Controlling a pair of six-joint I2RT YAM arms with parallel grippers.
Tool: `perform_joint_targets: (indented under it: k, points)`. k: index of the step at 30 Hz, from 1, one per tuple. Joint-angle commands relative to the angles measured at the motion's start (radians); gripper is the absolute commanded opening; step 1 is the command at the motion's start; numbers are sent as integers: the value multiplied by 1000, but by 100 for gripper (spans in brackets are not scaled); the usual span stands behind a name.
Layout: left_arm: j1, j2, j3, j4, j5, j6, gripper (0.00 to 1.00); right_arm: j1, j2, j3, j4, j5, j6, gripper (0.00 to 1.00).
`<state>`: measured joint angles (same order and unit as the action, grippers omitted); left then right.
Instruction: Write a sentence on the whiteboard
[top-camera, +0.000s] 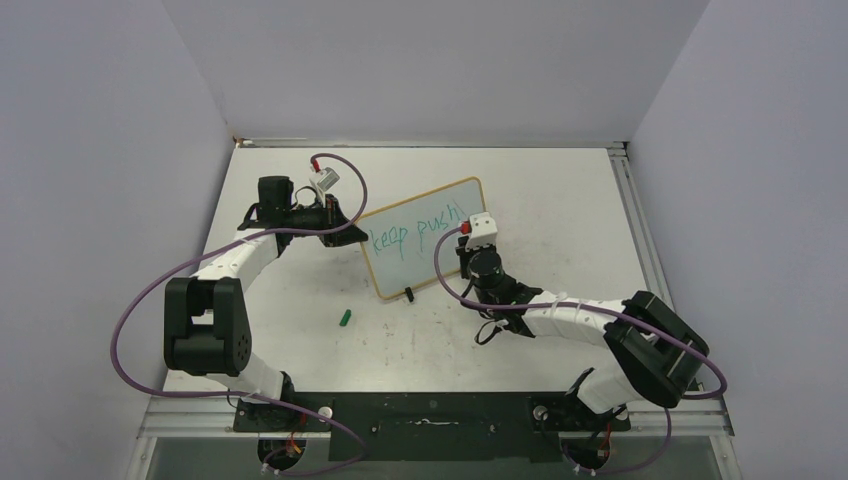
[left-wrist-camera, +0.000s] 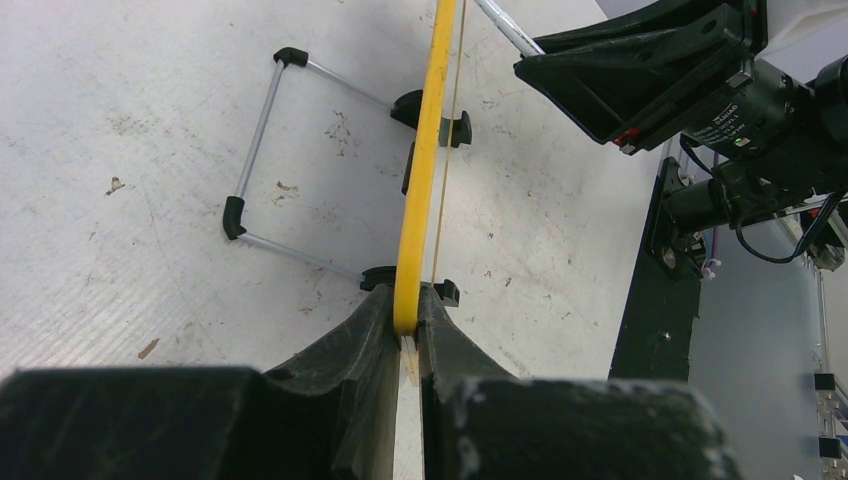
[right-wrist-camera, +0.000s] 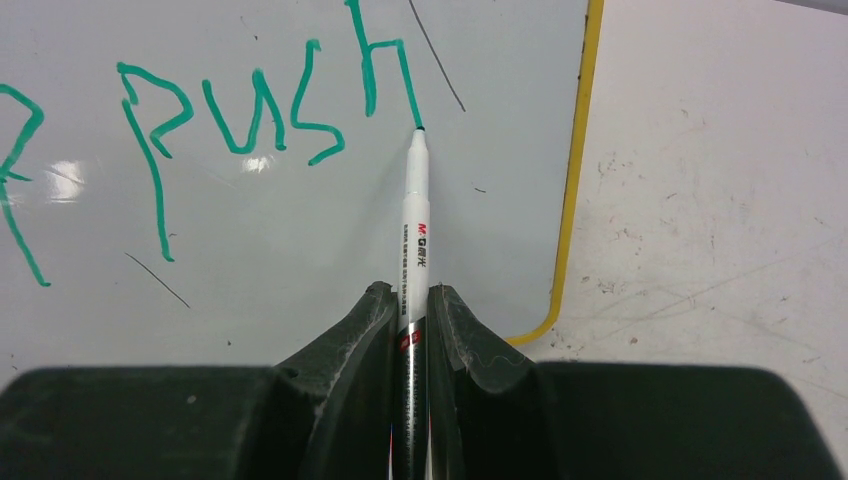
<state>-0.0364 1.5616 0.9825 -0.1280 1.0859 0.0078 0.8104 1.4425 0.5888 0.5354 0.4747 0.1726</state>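
Note:
The whiteboard (top-camera: 425, 250) stands tilted mid-table on black clip feet, its frame yellow. The sentence (top-camera: 415, 234) in teal reads "keep push" in one line; the right wrist view shows "push" (right-wrist-camera: 260, 105). My left gripper (top-camera: 352, 234) is shut on the whiteboard's left edge; its yellow frame (left-wrist-camera: 425, 150) shows edge-on between the jaws of the left gripper (left-wrist-camera: 414, 318). My right gripper (right-wrist-camera: 412, 300) is shut on a white marker (right-wrist-camera: 415, 215) whose tip touches the board at the foot of the "h". In the top view the right gripper (top-camera: 478, 240) is at the board's right end.
A small green marker cap (top-camera: 344, 318) lies on the table in front of the board's left part. The board's wire stand (left-wrist-camera: 262, 150) rests on the table behind it. The black base rail (top-camera: 430, 412) runs along the near edge.

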Motion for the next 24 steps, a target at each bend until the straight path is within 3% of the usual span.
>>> perform_joint_targets:
  k: [1,7,24]
  points:
    - [4,-29,38,1,-18,23,0,-4,-62,3,5,4,2,5]
    - [4,-28,39,1,-19,23,0,-7,-106,27,3,10,-22,5]
    - [3,-31,39,1,-18,23,0,-47,-2,100,17,-29,-51,5]
